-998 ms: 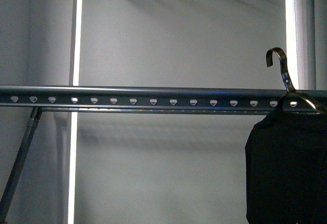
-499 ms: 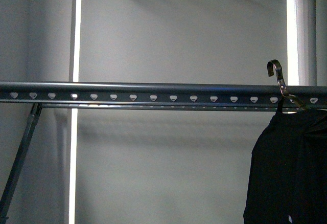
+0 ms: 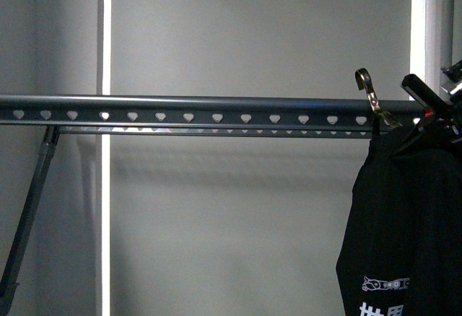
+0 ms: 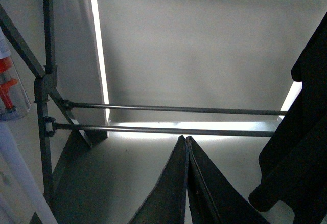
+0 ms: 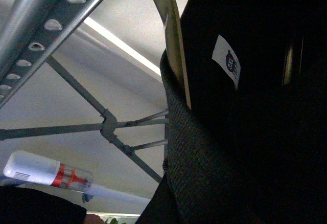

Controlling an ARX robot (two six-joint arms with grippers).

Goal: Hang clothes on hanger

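Observation:
The hanger rail (image 3: 188,110), dark grey with a row of small holes, runs across the front view. The clothes (image 3: 404,215) hang black at the far right, with white print low down. Their brass hook (image 3: 367,89) stands up just above the rail's top edge; I cannot tell whether it is over the rail. My right gripper (image 3: 433,110) is shut on the clothes at their top. In the right wrist view the cloth (image 5: 255,132) with its white label (image 5: 227,60) hides the jaws; the rail (image 5: 46,24) is close by. My left gripper (image 4: 186,144) is shut and empty, low beside the garment (image 4: 301,147).
A slanted grey strut (image 3: 29,215) holds the rail at the left. Two thin cross rods (image 4: 168,109) of the rack lie ahead of the left gripper. A white bottle with a red part (image 5: 46,173) lies below. A grey wall with bright vertical strips (image 3: 106,42) is behind.
The clothes and their hook have moved left along the rail and sit lower against it. My right gripper and the garment's white print have come into view at the right.

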